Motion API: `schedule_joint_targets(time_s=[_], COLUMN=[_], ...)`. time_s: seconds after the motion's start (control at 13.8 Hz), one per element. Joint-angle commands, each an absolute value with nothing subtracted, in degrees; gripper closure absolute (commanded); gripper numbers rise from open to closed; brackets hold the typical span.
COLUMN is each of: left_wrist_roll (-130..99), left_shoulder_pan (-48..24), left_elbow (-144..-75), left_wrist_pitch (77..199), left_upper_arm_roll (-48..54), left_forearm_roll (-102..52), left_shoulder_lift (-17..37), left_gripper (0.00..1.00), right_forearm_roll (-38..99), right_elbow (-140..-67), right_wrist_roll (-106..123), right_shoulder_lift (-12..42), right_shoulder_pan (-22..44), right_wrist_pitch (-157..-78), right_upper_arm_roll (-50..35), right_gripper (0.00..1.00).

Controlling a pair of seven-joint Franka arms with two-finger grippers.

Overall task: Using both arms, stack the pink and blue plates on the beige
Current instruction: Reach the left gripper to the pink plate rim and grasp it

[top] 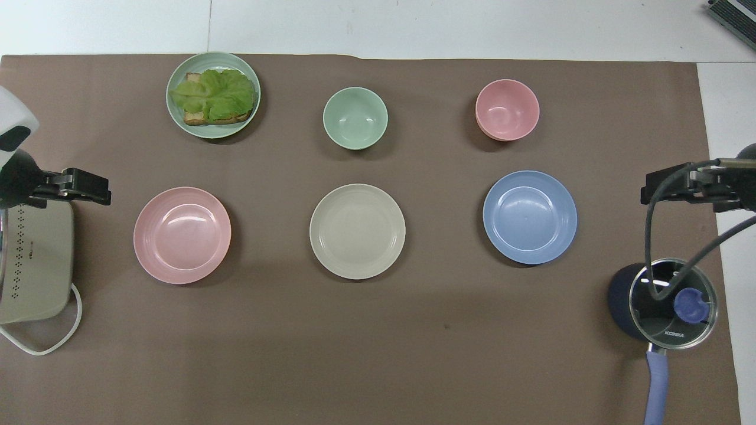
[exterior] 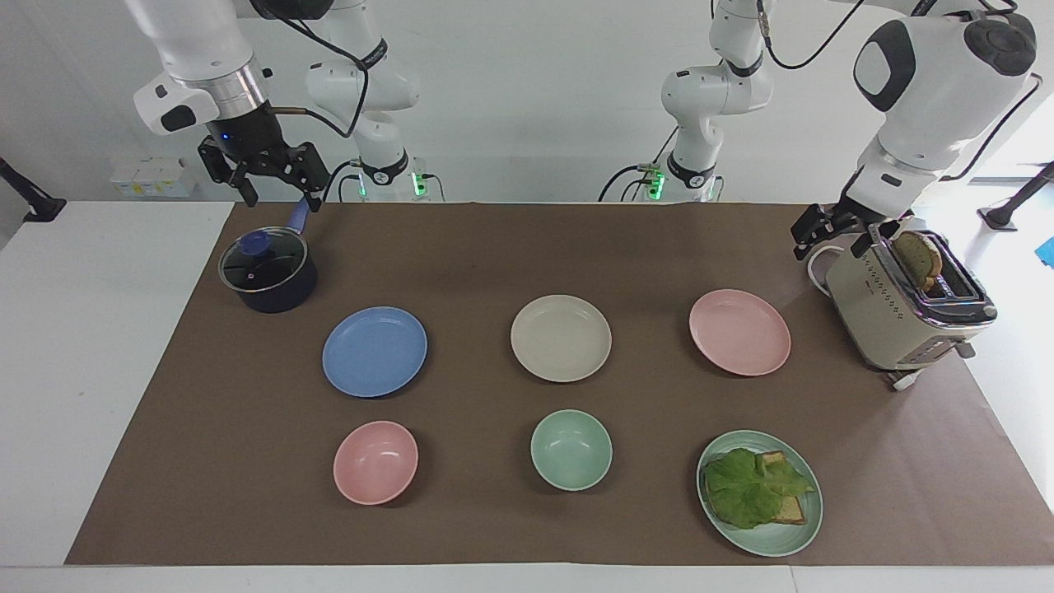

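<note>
Three plates lie in a row on the brown mat. The beige plate (exterior: 561,338) (top: 357,231) is in the middle. The pink plate (exterior: 739,332) (top: 182,235) lies toward the left arm's end, the blue plate (exterior: 375,352) (top: 530,216) toward the right arm's end. My left gripper (exterior: 832,241) (top: 82,189) hangs open and empty over the mat edge beside the toaster, apart from the pink plate. My right gripper (exterior: 282,198) (top: 673,188) waits open and empty, raised over the mat beside the pot.
A dark blue pot (exterior: 268,272) with a glass lid stands at the right arm's end. A beige toaster (exterior: 897,305) holding bread stands at the left arm's end. Farther out sit a pink bowl (exterior: 375,461), a green bowl (exterior: 571,450) and a green plate (exterior: 770,543) with lettuce and bread.
</note>
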State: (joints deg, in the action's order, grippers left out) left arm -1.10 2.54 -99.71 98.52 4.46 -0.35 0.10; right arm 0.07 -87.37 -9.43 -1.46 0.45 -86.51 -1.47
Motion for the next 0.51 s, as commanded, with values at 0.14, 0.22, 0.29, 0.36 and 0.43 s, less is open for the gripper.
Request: schedule_joint_targets(time_s=[0.14,0.22,0.29,0.36,0.43], left_wrist_roll=[-2.5,-2.6,-2.6,-2.6,-3.3], left_shoulder_pan=[3.1,4.0,4.3,4.4,4.4], left_elbow=[-109.2,-111.3,-112.9,-113.5,-113.6], left_wrist_pitch=[107.3,109.9,111.5,112.3,112.8], left_upper_arm_roll=[4.4,4.4,4.5,4.4,4.4], left_forearm_roll=[-0.7,-0.7,-0.7,-0.8,-0.8], left_shoulder_lift=[-0.4,-0.4,-0.4,0.6,2.6], left_gripper=[0.00,0.00,0.00,0.00,0.00], right_forearm_roll=[1.5,1.6,1.6,1.6,1.6], right_elbow=[-88.2,-88.2,-88.2,-88.2,-88.2], right_wrist_roll=[-8.0,-8.0,-8.0,-8.0,-8.0], right_shoulder_lift=[-2.3,-2.3,-2.3,-2.3,-2.3], right_shoulder_pan=[0.0,0.0,0.0,0.0,0.0], right_wrist_pitch=[-86.8,-86.8,-86.8,-86.8,-86.8], right_upper_arm_roll=[-1.4,-1.4,-1.4,-1.4,-1.4], right_gripper=[0.00,0.00,0.00,0.00,0.00])
